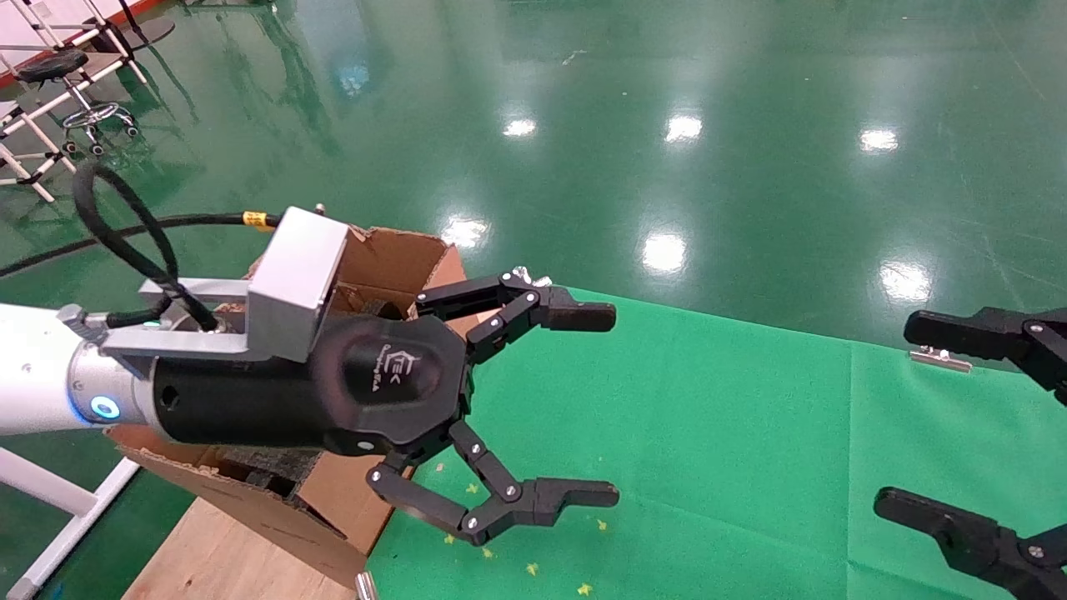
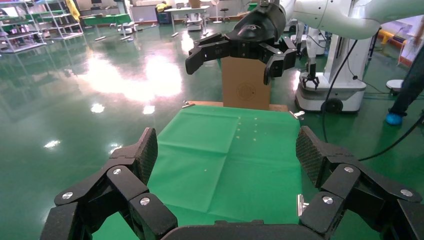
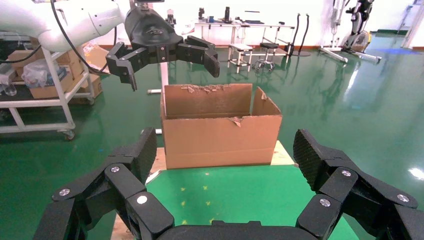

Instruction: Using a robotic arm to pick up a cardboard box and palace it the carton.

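The carton (image 1: 400,258), large, brown and torn-flapped, stands at the left end of the table, also seen in the right wrist view (image 3: 220,132). Black foam (image 1: 267,467) shows inside it. My left gripper (image 1: 613,407) on the white robotic arm (image 1: 33,379) hovers open and empty just right of the carton, over the green cloth (image 1: 708,433). My right gripper (image 1: 896,412) is open and empty at the right edge. Behind it, in the left wrist view, the cardboard box (image 2: 245,90) stands upright with a round mark on its face.
Bare wood of the table (image 1: 217,550) shows under the carton. A metal clip (image 1: 938,358) pins the cloth's far edge. A stool (image 1: 62,67) and white frames stand on the green floor at the back left. A wheeled robot base (image 2: 330,90) stands beyond the table's right end.
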Controlling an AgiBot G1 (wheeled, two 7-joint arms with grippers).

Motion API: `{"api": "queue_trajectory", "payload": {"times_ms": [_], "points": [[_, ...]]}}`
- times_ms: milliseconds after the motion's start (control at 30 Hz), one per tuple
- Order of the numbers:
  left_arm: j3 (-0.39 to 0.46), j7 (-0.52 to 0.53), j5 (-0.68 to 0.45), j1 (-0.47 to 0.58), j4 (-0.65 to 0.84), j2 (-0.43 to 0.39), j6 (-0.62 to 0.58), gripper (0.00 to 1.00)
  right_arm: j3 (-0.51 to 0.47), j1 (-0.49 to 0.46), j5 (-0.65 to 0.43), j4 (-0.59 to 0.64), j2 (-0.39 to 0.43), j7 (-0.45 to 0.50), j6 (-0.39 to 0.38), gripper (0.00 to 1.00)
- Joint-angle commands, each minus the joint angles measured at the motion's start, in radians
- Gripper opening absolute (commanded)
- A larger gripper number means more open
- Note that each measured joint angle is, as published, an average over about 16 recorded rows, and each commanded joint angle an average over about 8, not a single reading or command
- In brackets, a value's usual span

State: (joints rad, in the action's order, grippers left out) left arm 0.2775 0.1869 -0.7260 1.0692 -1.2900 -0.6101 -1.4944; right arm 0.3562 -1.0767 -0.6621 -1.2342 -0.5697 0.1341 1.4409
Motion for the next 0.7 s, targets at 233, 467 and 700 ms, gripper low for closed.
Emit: {"api": "queue_trajectory", "payload": {"times_ms": [233, 467, 700], "points": [[0.002, 0.002, -0.003, 0.004, 0.005, -0.001, 0.0, 1.0, 0.0, 0.0, 0.0, 0.0, 0.0, 0.0, 0.0, 1.0], [0.002, 0.002, -0.005, 0.006, 0.008, -0.001, -0.001, 1.0, 0.0, 0.0, 0.0, 0.0, 0.0, 0.0, 0.0, 1.0], [0.003, 0.002, -0.006, 0.007, 0.009, -0.001, -0.001, 1.0, 0.0, 0.0, 0.0, 0.0, 0.0, 0.0, 0.0, 1.0]]}}
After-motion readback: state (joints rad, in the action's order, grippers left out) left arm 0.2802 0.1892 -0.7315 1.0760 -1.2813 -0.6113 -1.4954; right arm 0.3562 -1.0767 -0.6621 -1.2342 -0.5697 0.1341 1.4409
